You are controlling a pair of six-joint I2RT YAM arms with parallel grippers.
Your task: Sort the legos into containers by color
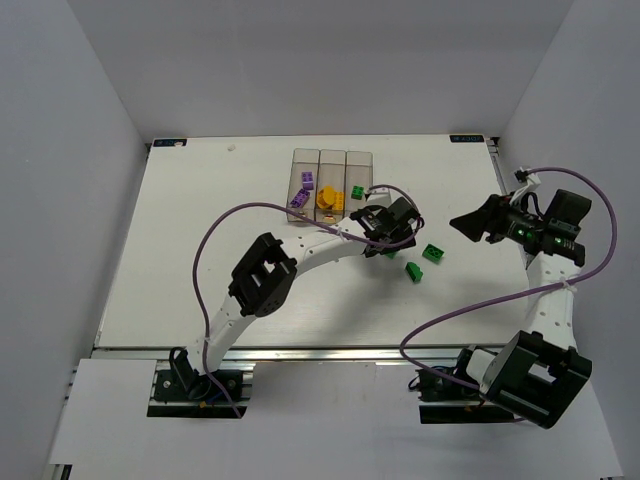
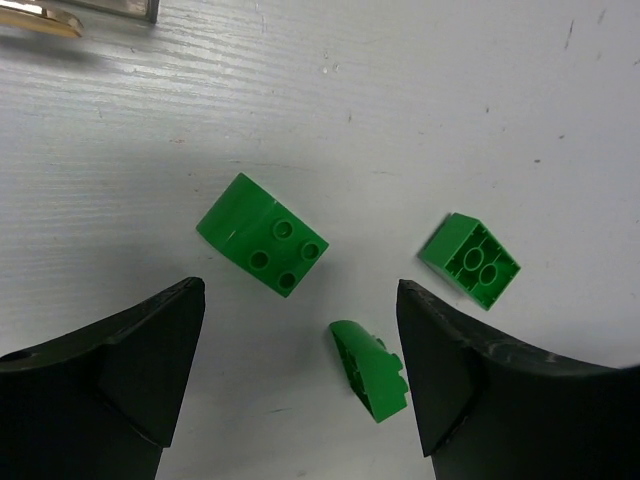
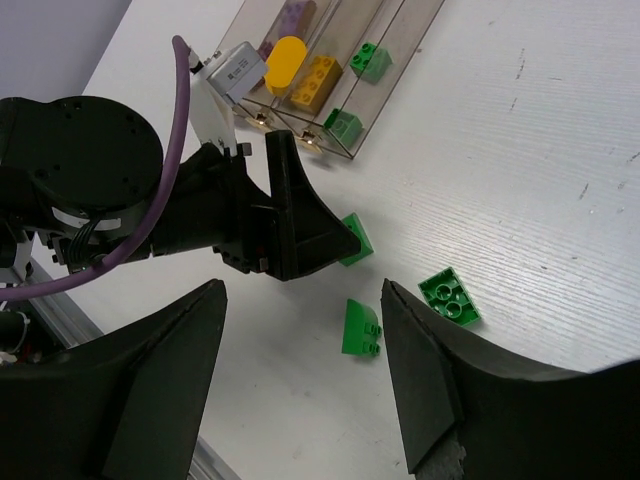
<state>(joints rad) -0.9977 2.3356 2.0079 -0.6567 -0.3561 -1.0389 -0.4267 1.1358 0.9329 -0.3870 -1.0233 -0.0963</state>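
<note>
Your left claw [image 2: 298, 300] hangs wide; centre it on the green brick [image 2: 263, 235] at eleven o'clock, clear of the wedge [image 2: 368, 368] at five.

Entry, the left arm [image 1: 310, 245]: white tubular links, one boxy black joint housing [image 1: 262, 275], black base bracket [image 1: 185, 375]. A purple cable [image 1: 232, 212] ran along it in a loose loop. The left gripper [image 2: 300, 305] had two matte black wedge fingers [image 2: 140, 380], edges scuffed; a small silver box [image 3: 235, 70] sat behind it. The right arm [image 1: 548, 300]: same white links, larger black housing [image 1: 535, 375], second purple cable [image 1: 470, 309]. The right gripper [image 3: 300, 300] matched; its wrist showed what seemed green lights [image 1: 526, 232].
</note>
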